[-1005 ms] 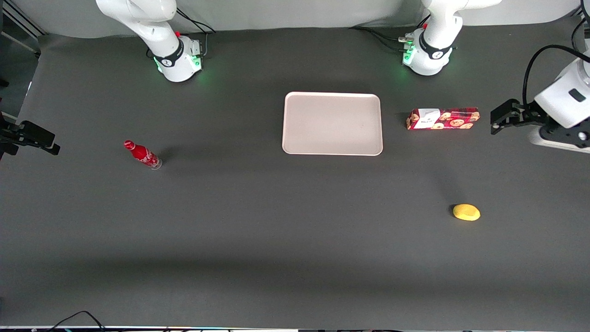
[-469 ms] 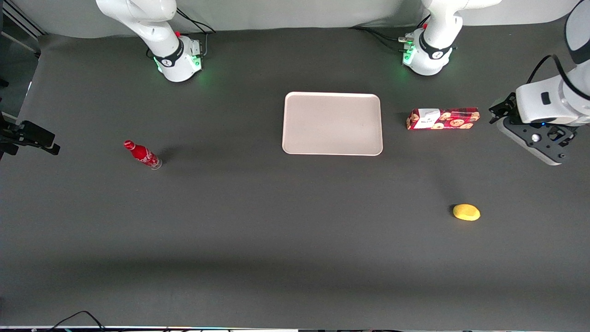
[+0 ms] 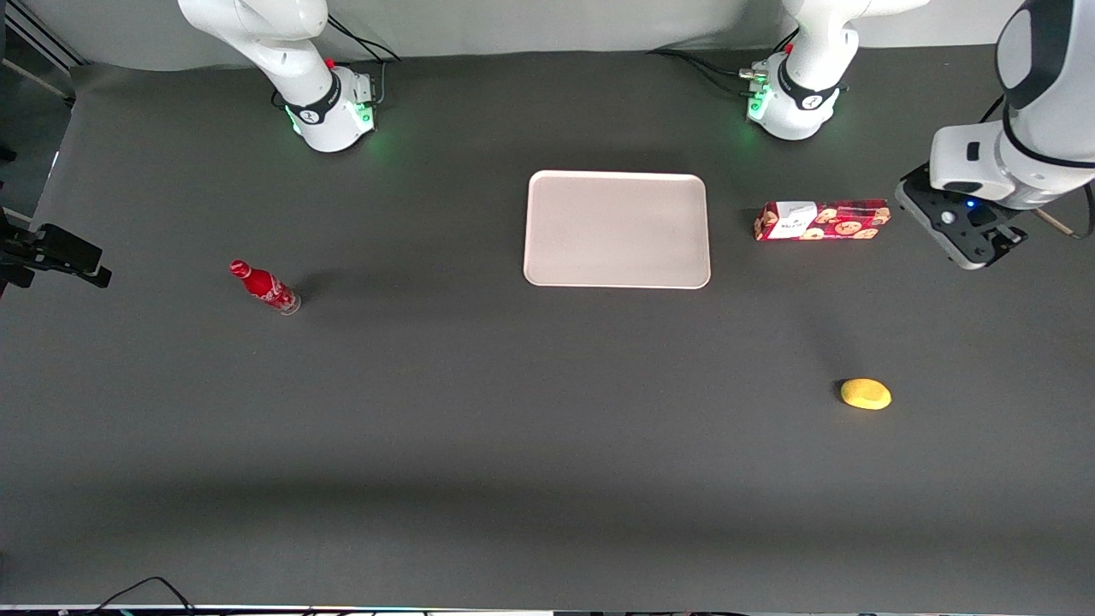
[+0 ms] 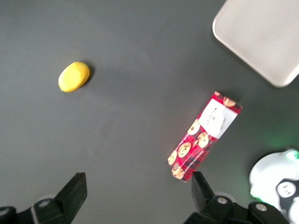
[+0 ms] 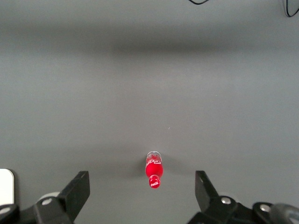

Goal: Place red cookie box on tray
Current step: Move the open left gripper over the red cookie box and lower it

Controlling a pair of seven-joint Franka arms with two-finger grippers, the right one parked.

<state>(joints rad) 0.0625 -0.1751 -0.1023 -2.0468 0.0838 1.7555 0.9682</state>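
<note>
The red cookie box [image 3: 822, 221] lies flat on the bench, just beside the short edge of the tray [image 3: 617, 229] that faces the working arm's end, with a small gap between them, so it is not yet on the tray. Its long side runs along the bench, in line with the tray's middle. The gripper [image 4: 138, 198] hangs in the air above the bench near the box's outer end, toward the working arm's edge of the bench. Its fingers [image 4: 74, 191] are spread wide and hold nothing. I judge it is placed so to come down over the narrow width of the box.

By count there is one cookie box, one tray, one small red bottle [image 3: 264, 287] standing toward the parked arm's end, and one yellow lemon-like object [image 3: 866, 394] nearer to the front camera than the box. The tray carries nothing.
</note>
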